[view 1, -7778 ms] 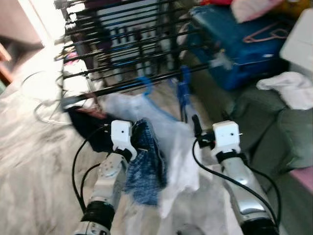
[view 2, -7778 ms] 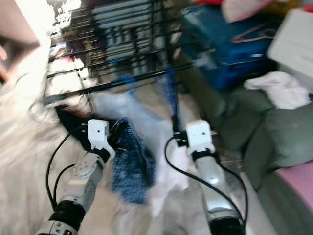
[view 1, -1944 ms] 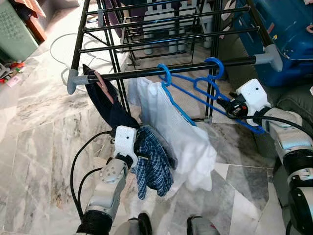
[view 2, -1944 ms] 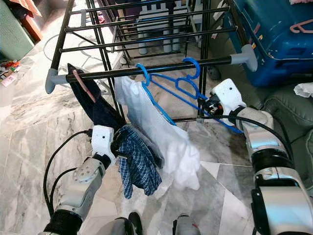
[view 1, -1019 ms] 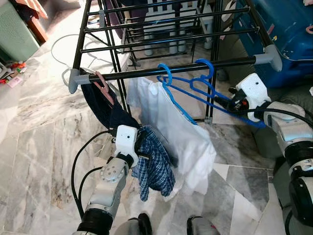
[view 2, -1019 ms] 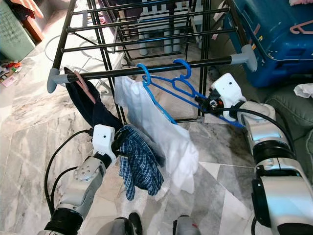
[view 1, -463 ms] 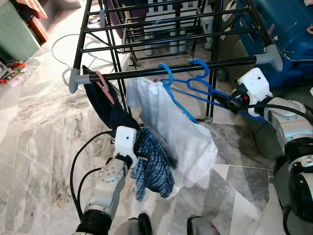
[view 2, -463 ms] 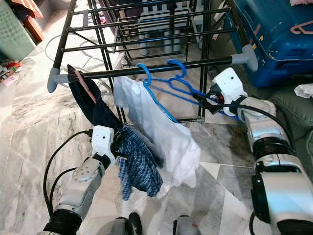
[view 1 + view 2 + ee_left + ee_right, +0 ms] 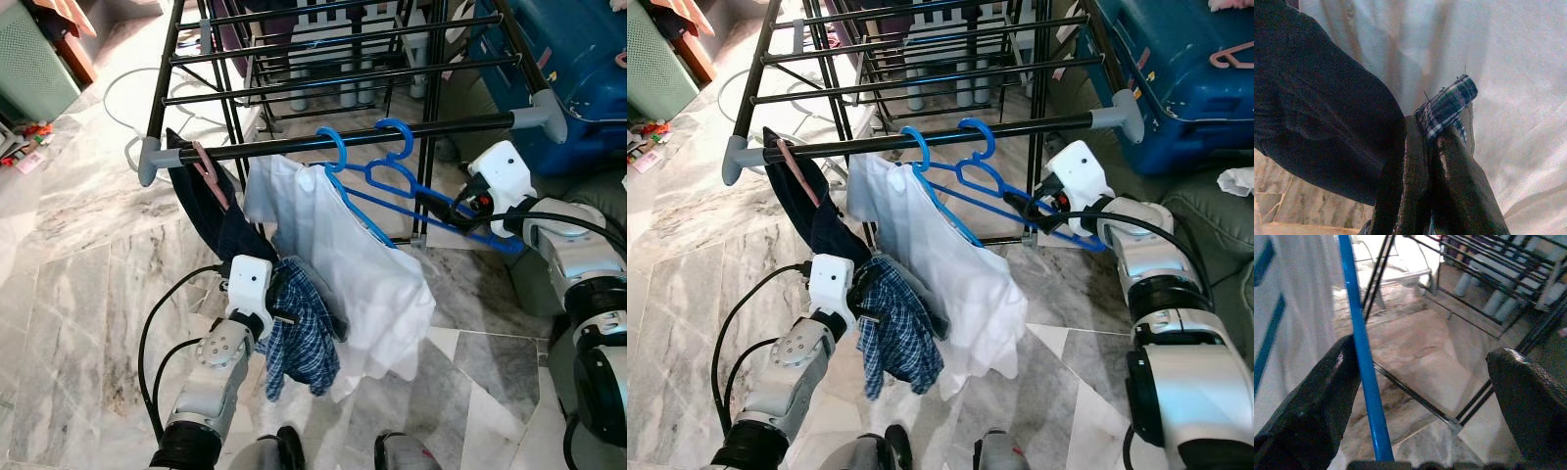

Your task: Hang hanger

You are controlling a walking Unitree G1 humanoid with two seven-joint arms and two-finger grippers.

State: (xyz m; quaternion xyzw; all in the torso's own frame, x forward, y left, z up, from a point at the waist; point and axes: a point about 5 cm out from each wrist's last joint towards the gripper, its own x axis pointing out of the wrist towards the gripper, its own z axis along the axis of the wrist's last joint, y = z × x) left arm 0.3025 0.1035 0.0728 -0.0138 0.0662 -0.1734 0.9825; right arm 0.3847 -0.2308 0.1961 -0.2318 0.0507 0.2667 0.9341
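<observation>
1. The white shirt [image 9: 353, 264] covers most of its own blue hanger [image 9: 343, 186].
2. The left gripper [image 9: 1437, 147] pinches a checked cloth [image 9: 299, 338]; the fingers' bases run off the picture's edge.
3. The blue suitcase [image 9: 578, 59] is cut by the picture's edge.

Right gripper [image 9: 1420, 377] now spread open, blue hanger [image 9: 421, 196] further left along rail [image 9: 333, 142].

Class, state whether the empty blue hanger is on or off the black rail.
On. The empty blue hanger has its hook curled over the black rail; the open right gripper flanks its bar.
</observation>
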